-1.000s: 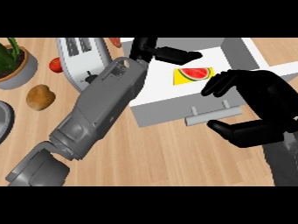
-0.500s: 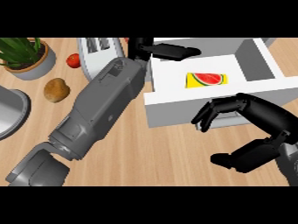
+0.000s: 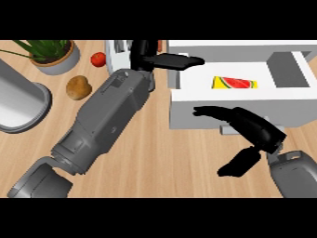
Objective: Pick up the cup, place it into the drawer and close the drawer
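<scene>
cup visible in the head view; the only item seen inside the white drawer is the yellow cup with a watermelon print, lying on the drawer floor in the upper right of the frame. drawer stands pulled out, front panel facing the lower edge. left hand sits at upper centre over the drawer's left wall, thumb pointing right toward the inside, fingers out of view at the top, holding nothing that can be seen, so it reads as open. its grey forearm runs diagonally down to the lower left. right hand is at lower right, in front of the drawer's front panel, fingers stretched left and slightly curved, thumb hanging down, nothing in it, also open. left of the frame: grey cylinder on the wooden counter, potted plant at upper left, red tomato beside it, brown potato below. a white toaster is partly hidden behind the left hand.
</scene>
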You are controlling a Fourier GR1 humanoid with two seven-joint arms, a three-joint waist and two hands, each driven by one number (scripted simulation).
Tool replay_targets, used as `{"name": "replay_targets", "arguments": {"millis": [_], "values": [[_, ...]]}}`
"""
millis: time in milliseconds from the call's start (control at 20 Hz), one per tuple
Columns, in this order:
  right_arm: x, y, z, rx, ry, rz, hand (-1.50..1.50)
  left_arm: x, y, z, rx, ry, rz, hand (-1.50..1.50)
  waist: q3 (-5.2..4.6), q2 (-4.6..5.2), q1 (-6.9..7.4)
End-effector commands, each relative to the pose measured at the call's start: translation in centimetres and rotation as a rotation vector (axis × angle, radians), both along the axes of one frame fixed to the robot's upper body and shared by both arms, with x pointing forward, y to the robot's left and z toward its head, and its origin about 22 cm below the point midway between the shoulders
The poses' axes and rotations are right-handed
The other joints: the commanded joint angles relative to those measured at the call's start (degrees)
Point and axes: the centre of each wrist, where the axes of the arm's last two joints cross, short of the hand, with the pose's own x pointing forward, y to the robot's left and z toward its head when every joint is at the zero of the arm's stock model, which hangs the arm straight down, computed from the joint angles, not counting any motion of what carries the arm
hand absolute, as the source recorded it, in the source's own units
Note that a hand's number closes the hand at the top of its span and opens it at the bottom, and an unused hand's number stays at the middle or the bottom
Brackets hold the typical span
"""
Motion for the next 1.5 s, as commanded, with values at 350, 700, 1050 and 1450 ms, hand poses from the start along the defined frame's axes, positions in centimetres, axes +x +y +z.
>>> {"name": "replay_targets", "arguments": {"millis": [350, 700, 1050, 1450], "values": [[5.2, 0.5, -10.0, -0.203, 0.066, -0.059, 1.50, -0.6, 4.3, -2.5, -0.089, 0.014, -0.011, -1.50, 0.10, 0.16, 5.14], [10.6, -2.2, -6.4, -0.057, -0.050, -0.170, 1.50, -1.4, 7.0, -3.8, -0.074, 0.005, -0.044, -1.50, 0.19, 0.69, 7.81], [13.6, -7.1, -1.3, 0.012, -0.149, -0.332, 1.50, -1.9, 10.4, -4.4, -0.076, 0.019, -0.044, -1.50, 0.24, 1.14, 10.28], [14.5, -8.9, 2.6, 0.088, -0.166, -0.380, 1.50, -1.6, 10.7, -2.8, -0.067, -0.005, -0.102, -1.50, 0.22, 1.90, 11.85]]}}
